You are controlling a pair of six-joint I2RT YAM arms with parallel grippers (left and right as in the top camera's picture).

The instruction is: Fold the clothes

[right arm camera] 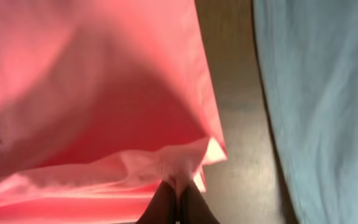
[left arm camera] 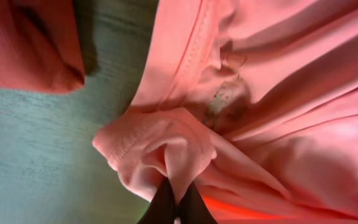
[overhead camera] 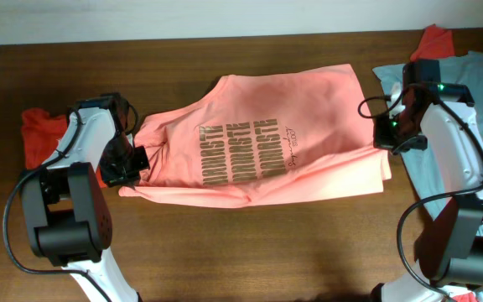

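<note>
On my left a red cloth (overhead camera: 36, 138) lies on the table (overhead camera: 225, 252). Next to it, the left gripper (left arm camera: 176, 206) is pinched tight on a fold of the pink shirt (overhead camera: 258, 143), which lies spread mid-table. The right gripper (right arm camera: 178, 204) is clamped on its right edge, beside a blue garment (overhead camera: 476, 92).

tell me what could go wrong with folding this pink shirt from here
1. The left hand and right hand each pinch only a small tuck of the pink shirt; it might slip out in a lift.
2. The shirt's lower edge is bunched in layers, so a fold could lock in wrinkles.
3. The blue cloth lies beside the right hand and could get dragged.
</note>
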